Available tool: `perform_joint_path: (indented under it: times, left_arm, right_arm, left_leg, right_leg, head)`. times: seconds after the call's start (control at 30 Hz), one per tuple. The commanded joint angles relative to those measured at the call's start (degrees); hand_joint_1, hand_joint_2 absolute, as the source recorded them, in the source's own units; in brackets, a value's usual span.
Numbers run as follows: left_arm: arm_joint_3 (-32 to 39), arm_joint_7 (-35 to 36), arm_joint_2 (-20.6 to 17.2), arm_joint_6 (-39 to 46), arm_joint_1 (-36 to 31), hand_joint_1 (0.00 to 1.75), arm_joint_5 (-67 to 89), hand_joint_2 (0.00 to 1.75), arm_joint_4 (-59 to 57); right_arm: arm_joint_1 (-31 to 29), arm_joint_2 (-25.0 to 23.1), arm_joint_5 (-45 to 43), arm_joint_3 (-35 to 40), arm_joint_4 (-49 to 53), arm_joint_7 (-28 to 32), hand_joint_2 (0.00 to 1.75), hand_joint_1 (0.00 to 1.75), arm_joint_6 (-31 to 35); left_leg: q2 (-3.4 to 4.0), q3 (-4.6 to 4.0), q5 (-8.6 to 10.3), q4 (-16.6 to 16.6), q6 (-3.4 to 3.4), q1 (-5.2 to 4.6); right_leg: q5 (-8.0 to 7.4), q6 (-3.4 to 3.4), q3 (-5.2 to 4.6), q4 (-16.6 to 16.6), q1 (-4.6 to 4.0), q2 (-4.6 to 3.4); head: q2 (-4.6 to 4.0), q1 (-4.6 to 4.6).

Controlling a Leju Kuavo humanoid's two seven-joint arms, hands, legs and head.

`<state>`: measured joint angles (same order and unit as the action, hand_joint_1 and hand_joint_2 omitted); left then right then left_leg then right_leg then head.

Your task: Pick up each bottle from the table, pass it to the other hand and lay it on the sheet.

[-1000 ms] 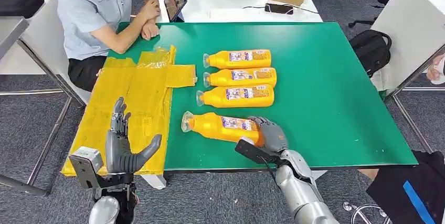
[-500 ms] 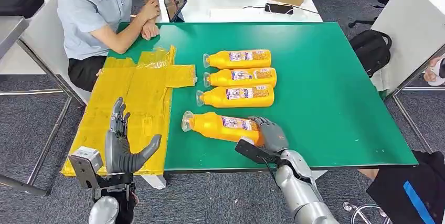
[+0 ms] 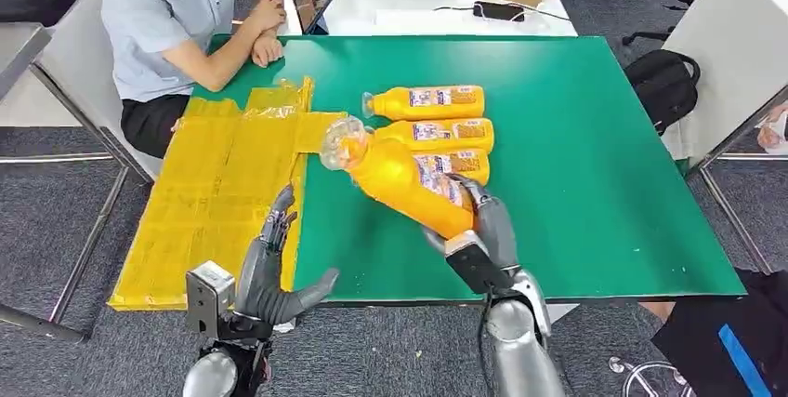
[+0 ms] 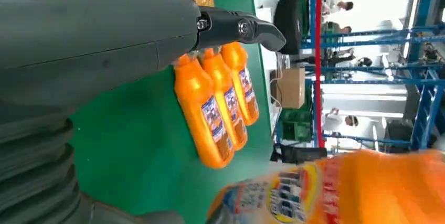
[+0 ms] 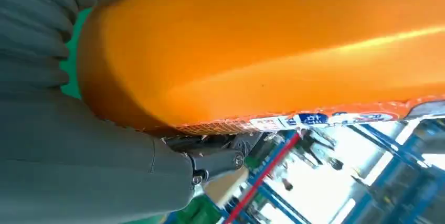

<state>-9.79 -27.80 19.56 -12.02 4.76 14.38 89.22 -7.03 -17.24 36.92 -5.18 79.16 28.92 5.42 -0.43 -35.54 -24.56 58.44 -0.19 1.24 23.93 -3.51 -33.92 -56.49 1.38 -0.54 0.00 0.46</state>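
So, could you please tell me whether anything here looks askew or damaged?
Nothing looks damaged or spilled. The yellow sheet is crinkled, with an uneven flap. The tilted orange bottle is simply held in the right hand.

Bottle [image 3: 409, 185] glossy plastic (paper label); sheet [image 3: 214, 194] crinkly film.

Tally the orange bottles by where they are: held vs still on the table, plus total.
Held in the right hand: 1, the lifted bottle
Lying on the green table: 3, far bottle, middle bottle, near bottle partly hidden
On the yellow sheet: 0
Total: 4
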Motion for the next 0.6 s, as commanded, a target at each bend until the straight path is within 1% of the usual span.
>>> perform_joint_path:
  times: [0.03,0.17,0.27,0.33,0.37,0.5,0.6]
  left_arm:
    - [-1.7,0.4,-0.3,-0.1,-0.5,0.00,-0.2,1.75,-3.6]
    - [-1.7,0.4,-0.3,-0.1,-0.5,0.00,-0.2,1.75,-3.6]
    - [-1.7,0.4,-0.3,-0.1,-0.5,0.00,-0.2,1.75,-3.6]
    - [-1.7,0.4,-0.3,-0.1,-0.5,0.00,-0.2,1.75,-3.6]
    - [-1.7,0.4,-0.3,-0.1,-0.5,0.00,-0.2,1.75,-3.6]
    - [-1.7,0.4,-0.3,-0.1,-0.5,0.00,-0.2,1.75,-3.6]
    - [-1.7,0.4,-0.3,-0.1,-0.5,0.00,-0.2,1.75,-3.6]
  right_arm:
    - [0.6,-0.6,-0.2,-1.2,3.9,0.5,1.75,1.55,0.2]
    - [0.6,-0.6,-0.2,-1.2,3.9,0.5,1.75,1.55,0.2]
    - [0.6,-0.6,-0.2,-1.2,3.9,0.5,1.75,1.55,0.2]
    - [0.6,-0.6,-0.2,-1.2,3.9,0.5,1.75,1.55,0.2]
    - [0.6,-0.6,-0.2,-1.2,3.9,0.5,1.75,1.55,0.2]
    - [0.6,-0.6,-0.2,-1.2,3.9,0.5,1.75,1.55,0.2]
    - [0.6,-0.6,-0.2,-1.2,3.9,0.5,1.75,1.55,0.2]
  left_leg:
    - [-0.08,0.13,-0.02,-0.1,0.06,-0.02]
    - [0.00,0.07,-0.01,0.0,0.03,-0.01]
    - [-0.01,0.20,-0.05,-0.1,0.07,0.00]
    - [-0.01,0.10,-0.02,-0.1,0.05,-0.01]
    - [0.02,0.22,-0.07,-0.1,0.08,0.01]
    - [-0.01,0.07,-0.02,0.0,0.05,-0.01]
    - [0.02,0.22,-0.07,-0.1,0.09,-0.01]
  right_leg:
    - [0.06,0.11,0.16,0.1,-0.01,0.14]
    - [0.02,0.09,0.08,0.1,-0.02,0.04]
    - [0.06,0.17,0.21,0.1,-0.04,0.09]
    - [0.03,0.10,0.10,0.1,-0.02,0.07]
    - [0.06,0.16,0.22,0.1,-0.05,0.06]
    - [0.03,0.08,0.08,0.0,-0.01,0.06]
    - [0.07,0.17,0.23,0.1,-0.03,0.07]
  head:
    - [0.00,0.02]
    - [0.00,0.00]
    - [0.00,0.02]
    - [0.00,0.00]
    - [0.00,0.00]
    - [0.00,0.02]
    - [0.00,0.02]
